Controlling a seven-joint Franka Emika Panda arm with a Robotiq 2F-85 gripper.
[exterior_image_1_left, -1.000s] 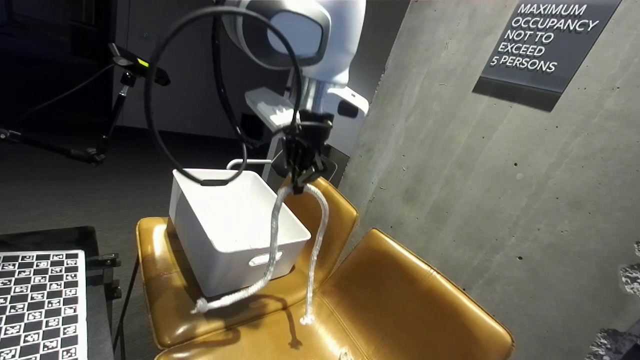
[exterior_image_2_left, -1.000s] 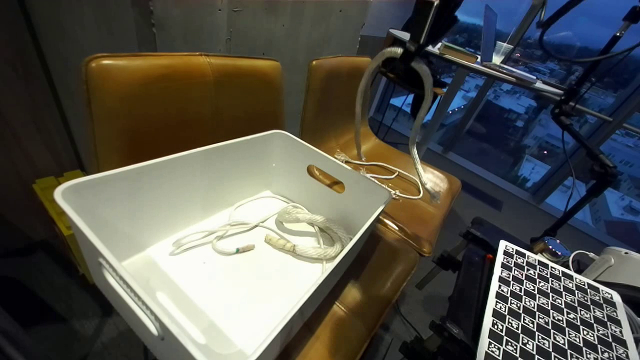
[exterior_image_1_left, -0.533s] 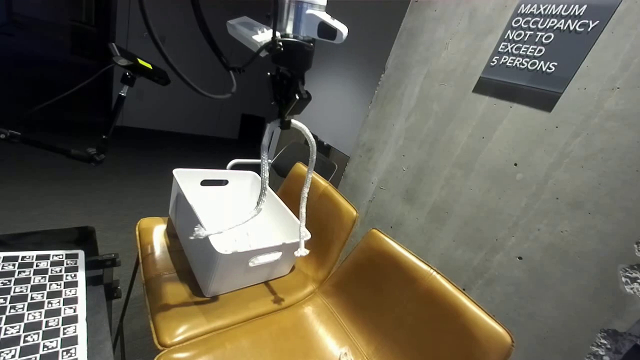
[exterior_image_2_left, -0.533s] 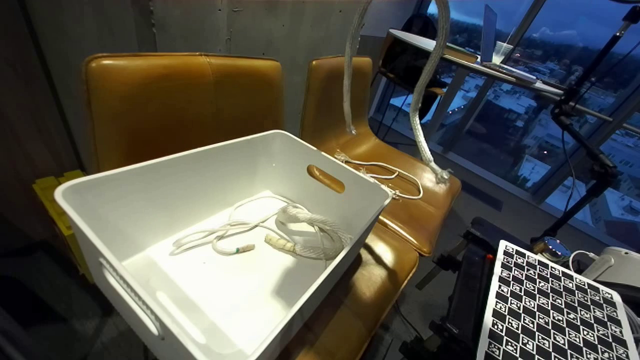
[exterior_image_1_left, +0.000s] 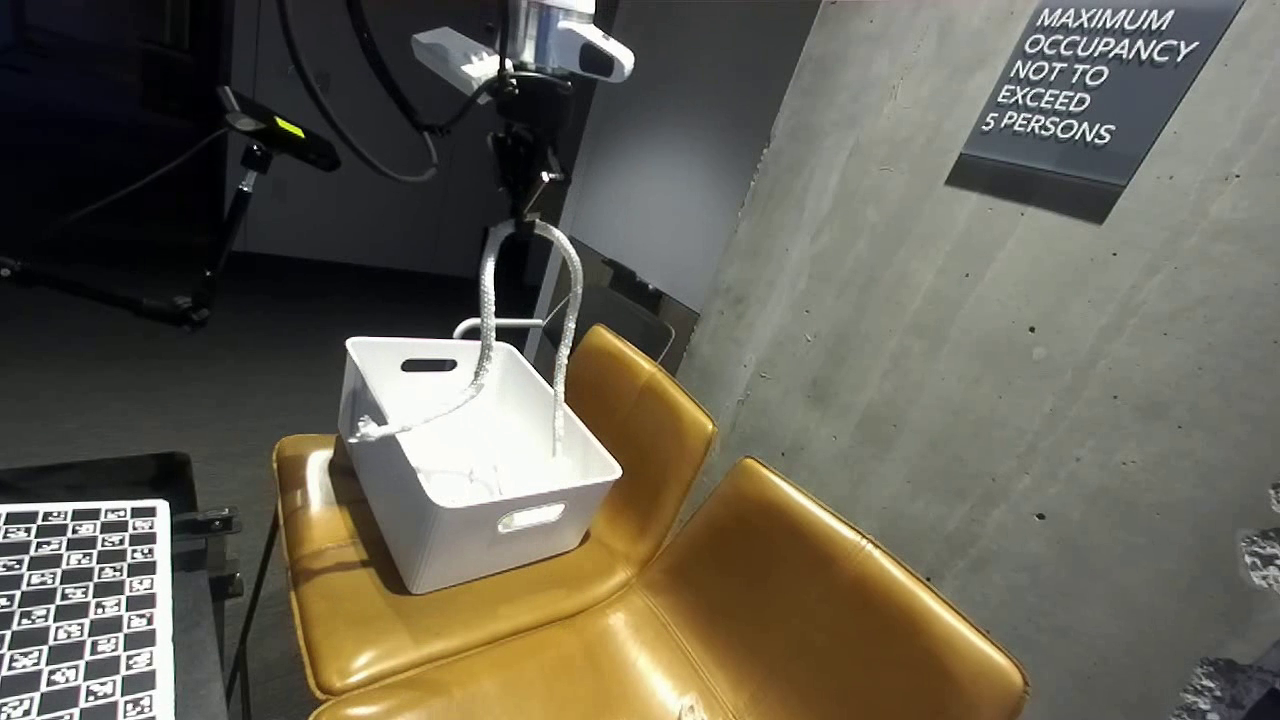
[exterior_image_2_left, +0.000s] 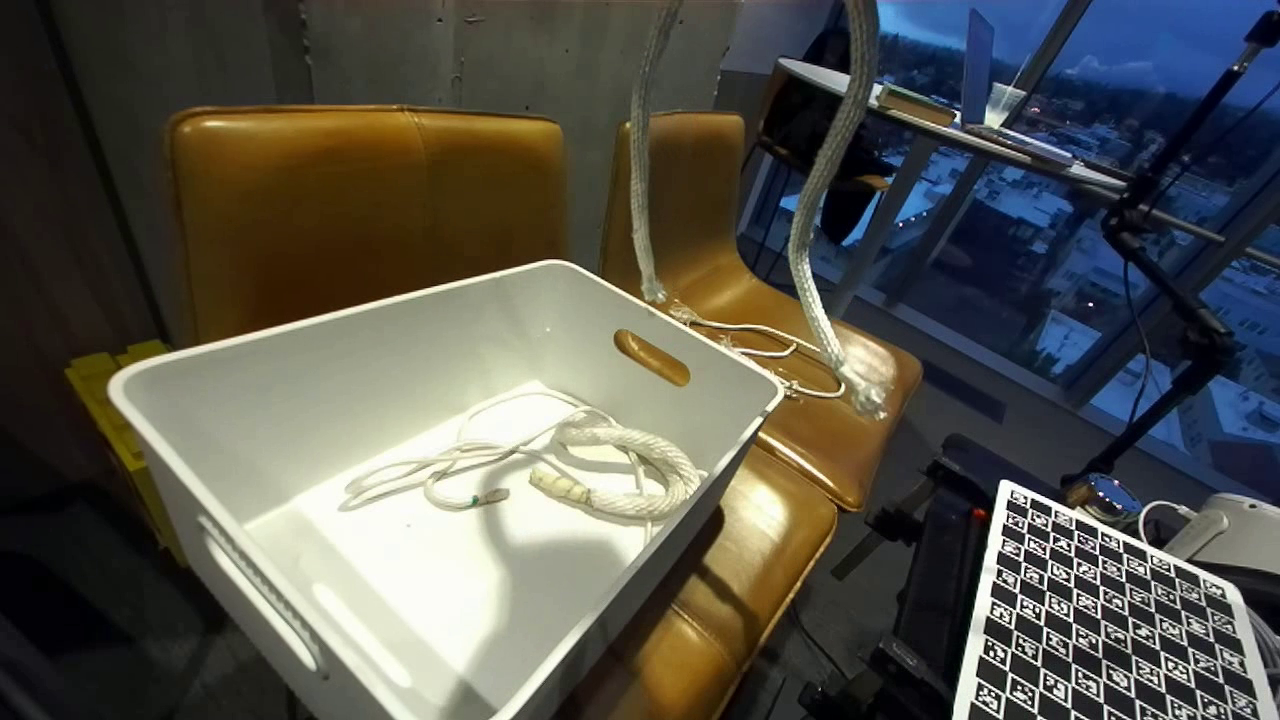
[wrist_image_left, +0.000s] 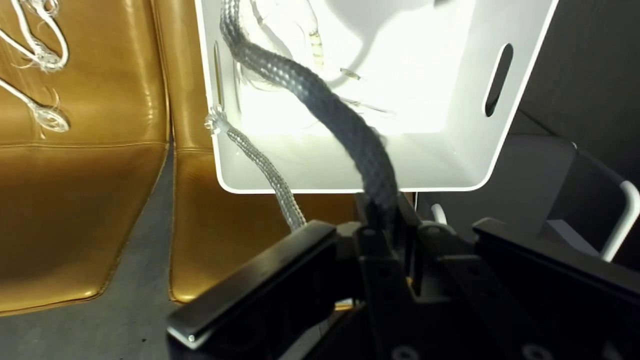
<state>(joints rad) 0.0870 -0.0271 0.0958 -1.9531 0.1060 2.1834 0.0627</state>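
Observation:
My gripper (exterior_image_1_left: 524, 222) is shut on the middle of a thick white braided rope (exterior_image_1_left: 487, 300), high above the white bin. Both ends hang down on either side of the jaws. In an exterior view one end falls over the bin's interior and the frayed other end overlaps its long side. Another exterior view shows just the two hanging lengths of rope (exterior_image_2_left: 830, 150); the gripper is out of that picture. From the wrist, the rope (wrist_image_left: 320, 100) comes out between the fingertips of the gripper (wrist_image_left: 384, 207), with the bin (wrist_image_left: 350, 172) below.
The bin (exterior_image_2_left: 400, 325) stands on a tan chair (exterior_image_1_left: 340, 620) and contains a thick rope coil (exterior_image_2_left: 660, 470) and a thin cord (exterior_image_2_left: 470, 455). More thin cord (exterior_image_2_left: 780, 328) lies on the adjoining chair. A concrete wall (exterior_image_1_left: 900, 350) and a patterned board (exterior_image_1_left: 80, 610) flank the chairs.
Gripper and rope rose from over the chairs and shifted toward the bin. One rope end now hangs over the bin's interior. The grip on the rope has stayed the same.

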